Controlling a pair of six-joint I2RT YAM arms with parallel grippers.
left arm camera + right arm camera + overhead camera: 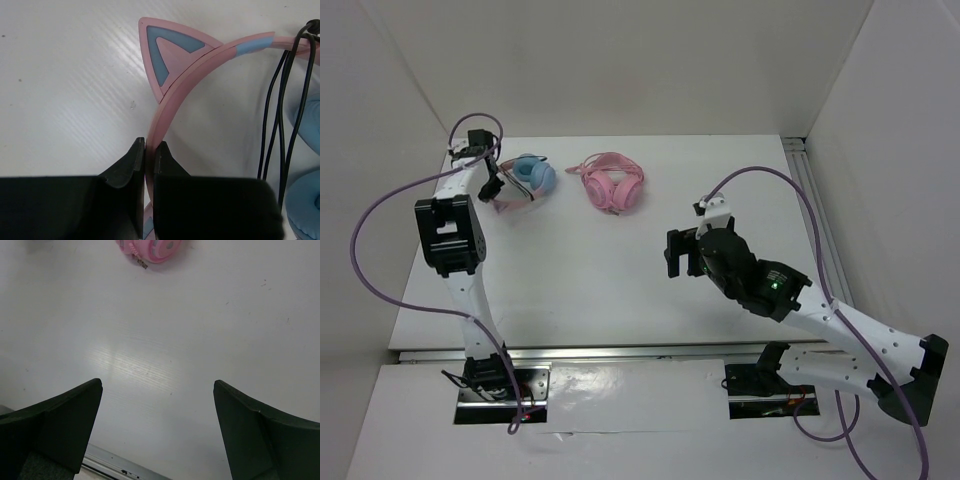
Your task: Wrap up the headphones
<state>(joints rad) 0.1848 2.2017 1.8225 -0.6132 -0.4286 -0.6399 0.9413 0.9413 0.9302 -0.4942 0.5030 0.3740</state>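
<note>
The headphones (530, 178) with light blue ear cups lie at the table's far left. My left gripper (492, 186) is shut on their thin pink headband (165, 117), just below one cat ear (167, 55). The black cable (282, 125) hangs in several strands over the headband beside a blue ear cup (307, 205). My right gripper (673, 252) is open and empty above the bare table right of centre, its fingers (65, 415) spread wide.
All-pink headphones (612, 184) lie at the far middle of the table; their edge shows at the top of the right wrist view (152, 250). White walls enclose the table on the left, back and right. A metal rail (815, 200) runs along the right side.
</note>
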